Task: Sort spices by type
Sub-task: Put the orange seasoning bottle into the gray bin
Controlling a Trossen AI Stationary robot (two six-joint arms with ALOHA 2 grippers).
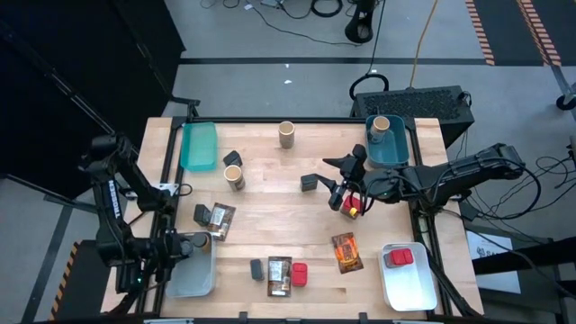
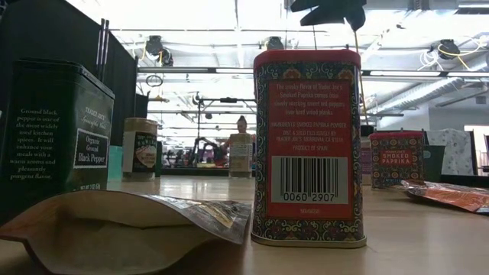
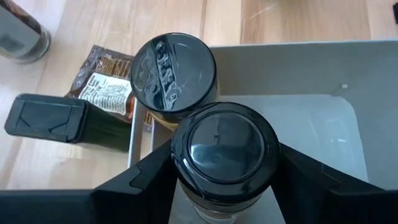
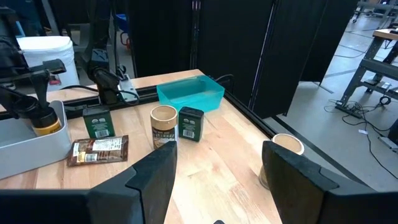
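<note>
Table (image 1: pixel 297 216), light wood, carries spices scattered over its top. Left gripper (image 3: pixel 221 180) sits over clear-white bin (image 1: pixel 200 274) at near-left corner; fingers (image 3: pixel 140 183) open around black-lidded jar (image 3: pixel 224 152), which stands upright in the bin. Second black-lidded jar (image 3: pixel 176 71) touches it, just beside bin wall. Outside that wall: dark tin (image 3: pixel 46 118) standing beside printed packet (image 3: pixel 106 93).

Right gripper (image 1: pixel 346 200) is mid-table w/ a red tin (image 1: pixel 350 207) below it; wrist view shows fingers (image 4: pixel 155 171) set apart.

Other items: tan cylinder (image 1: pixel 381 126) inside teal bin (image 1: pixel 389 144) at far right; red tin (image 1: pixel 399 258) in white bin (image 1: pixel 407 283) at near right; orange packet (image 1: pixel 346 252) near front.
</note>
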